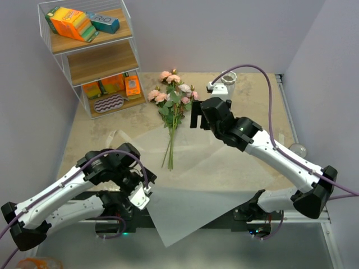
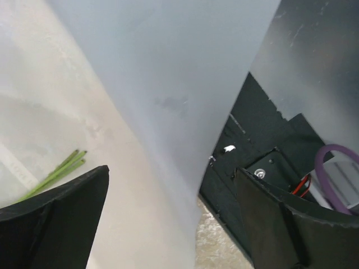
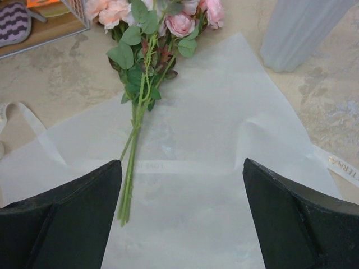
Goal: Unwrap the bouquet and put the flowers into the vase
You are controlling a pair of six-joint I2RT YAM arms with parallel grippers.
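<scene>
1. Wire shelf (image 1: 95,61) holding boxes stands at the far-left corner of the table (image 1: 78,145).
2. Left gripper (image 1: 141,195) sits low at the near edge with its jaws wide apart. An edge of the paper (image 1: 190,207) passes below its fingers (image 2: 56,213) but is not pinched.
3. The paper lies unfolded and flat, its near corner overhanging the table edge.
4. Flowers (image 1: 173,106) lie mid-table: blooms on the far side on bare table, stems on the paper.
5. Right gripper (image 1: 196,116) hovers just right of the blooms, jaws spread, gripping nothing.
6. Vase (image 3: 303,28) stands upright at far right, just beyond the paper and apart from the flowers.
</scene>
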